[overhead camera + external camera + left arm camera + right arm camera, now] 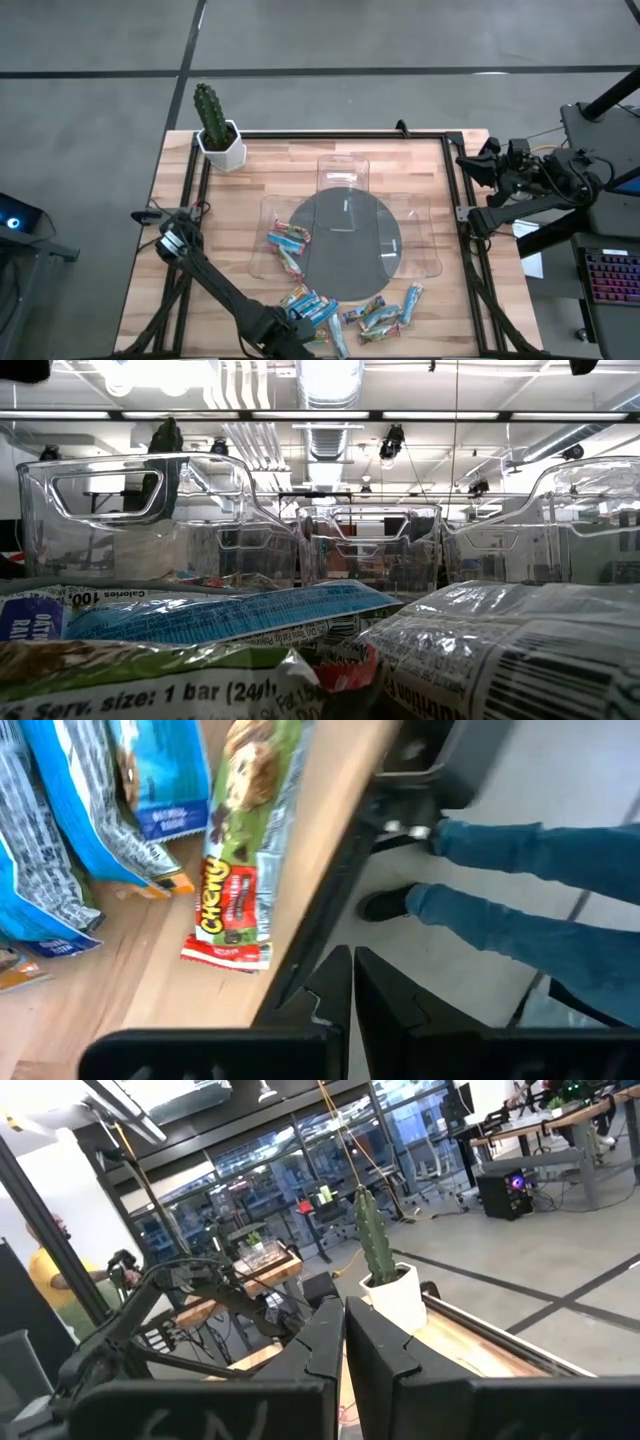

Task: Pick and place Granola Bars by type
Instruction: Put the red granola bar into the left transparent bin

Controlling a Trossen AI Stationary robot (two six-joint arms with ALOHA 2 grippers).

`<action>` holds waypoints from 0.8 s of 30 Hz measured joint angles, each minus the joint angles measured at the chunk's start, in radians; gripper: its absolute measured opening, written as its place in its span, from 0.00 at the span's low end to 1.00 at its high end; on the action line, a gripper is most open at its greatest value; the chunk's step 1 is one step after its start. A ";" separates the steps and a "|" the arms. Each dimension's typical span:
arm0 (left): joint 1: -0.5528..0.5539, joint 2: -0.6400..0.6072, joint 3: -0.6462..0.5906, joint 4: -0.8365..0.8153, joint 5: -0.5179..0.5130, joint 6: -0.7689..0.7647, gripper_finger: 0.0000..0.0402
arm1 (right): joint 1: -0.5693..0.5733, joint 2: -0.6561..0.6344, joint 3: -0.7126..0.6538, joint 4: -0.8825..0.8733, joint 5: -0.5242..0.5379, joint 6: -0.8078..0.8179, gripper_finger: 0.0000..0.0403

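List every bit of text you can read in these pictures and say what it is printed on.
"Chewy": red band of the green-wrapped granola bar, left wrist view.
"Serv. size: 1 bar (24": green wrapper in the foreground, low view.
"Calories 100": white wrapper edge, low view.
Blue wrapper and white barcode wrapper: fine print too small to read.
Bars in the high view: illegible.

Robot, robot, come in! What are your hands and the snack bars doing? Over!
Left gripper shut, empty, at table's near edge. Right gripper shut, parked off right side. Most granola bars heaped beside clear trays, a few in left tray. Nothing blocking.
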 joint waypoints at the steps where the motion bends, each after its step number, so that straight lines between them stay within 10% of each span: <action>1: 0.000 0.006 0.000 0.001 0.002 -0.002 0.01 | 0.000 0.000 0.000 0.000 0.000 0.000 0.02; 24: 0.040 0.014 0.000 0.000 -0.010 0.064 0.32 | 0.000 0.000 0.000 0.000 -0.004 0.005 0.02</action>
